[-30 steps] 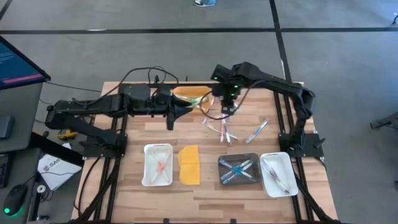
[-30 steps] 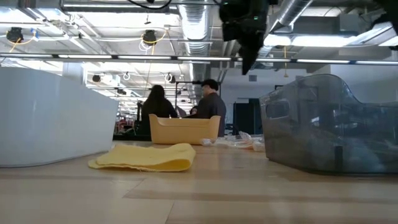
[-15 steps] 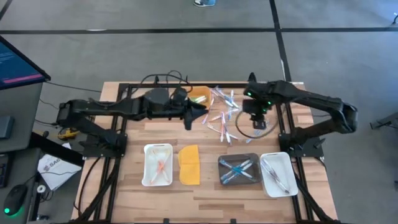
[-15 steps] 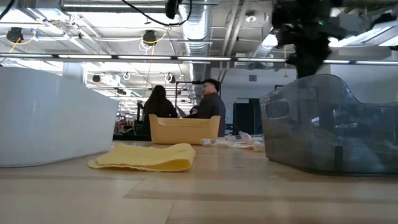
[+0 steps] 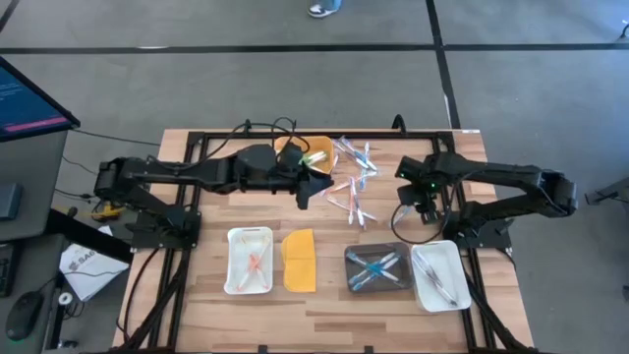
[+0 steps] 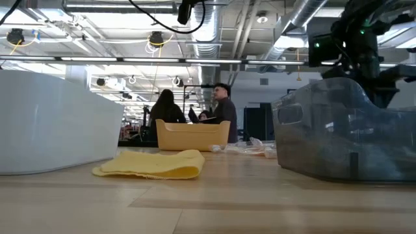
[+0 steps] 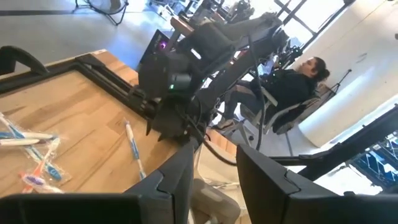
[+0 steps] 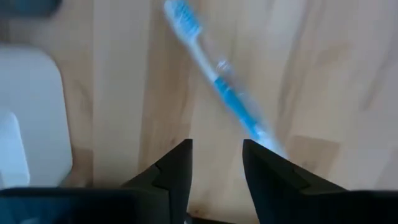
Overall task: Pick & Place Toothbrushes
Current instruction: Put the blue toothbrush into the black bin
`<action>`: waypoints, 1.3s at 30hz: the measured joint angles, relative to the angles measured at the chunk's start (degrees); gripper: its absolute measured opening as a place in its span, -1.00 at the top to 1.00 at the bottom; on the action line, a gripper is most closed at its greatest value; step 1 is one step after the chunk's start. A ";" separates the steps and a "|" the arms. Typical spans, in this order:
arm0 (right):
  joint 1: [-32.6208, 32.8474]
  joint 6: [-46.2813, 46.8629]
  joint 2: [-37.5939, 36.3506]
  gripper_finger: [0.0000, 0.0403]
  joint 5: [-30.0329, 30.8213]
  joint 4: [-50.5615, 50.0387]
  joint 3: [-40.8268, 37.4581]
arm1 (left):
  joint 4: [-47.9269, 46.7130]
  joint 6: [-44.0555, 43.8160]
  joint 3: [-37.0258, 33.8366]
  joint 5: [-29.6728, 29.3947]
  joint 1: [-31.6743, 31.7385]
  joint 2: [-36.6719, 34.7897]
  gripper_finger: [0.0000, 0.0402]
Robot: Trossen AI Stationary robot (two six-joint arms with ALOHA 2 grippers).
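Just beyond right fingers [image 8: 180,165], blue toothbrush [image 8: 214,78]

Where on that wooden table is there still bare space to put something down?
Bare wood lies along the near edge in front of the trays, and on the left between the left arm and the white tray. Crowded: the toothbrushes scattered mid-table between both pincers.

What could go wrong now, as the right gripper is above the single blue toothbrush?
1. The blue toothbrush lies slanted and to one side of the open right gripper, so the fingers may miss or flick it.
2. The white tray is close by; the gripper may bump it.
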 joint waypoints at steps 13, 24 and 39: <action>2.29 4.27 0.83 0.96 0.30 5.28 -5.00 | 0.19 0.52 0.00 -1.74 -3.02 0.00 0.42; 1.30 4.71 1.23 0.99 3.41 11.02 -6.28 | 0.38 0.55 0.00 -2.21 -4.63 0.00 0.42; 0.12 6.85 7.30 1.00 3.29 12.35 -6.23 | 0.38 0.50 0.02 -2.64 -5.82 0.00 0.42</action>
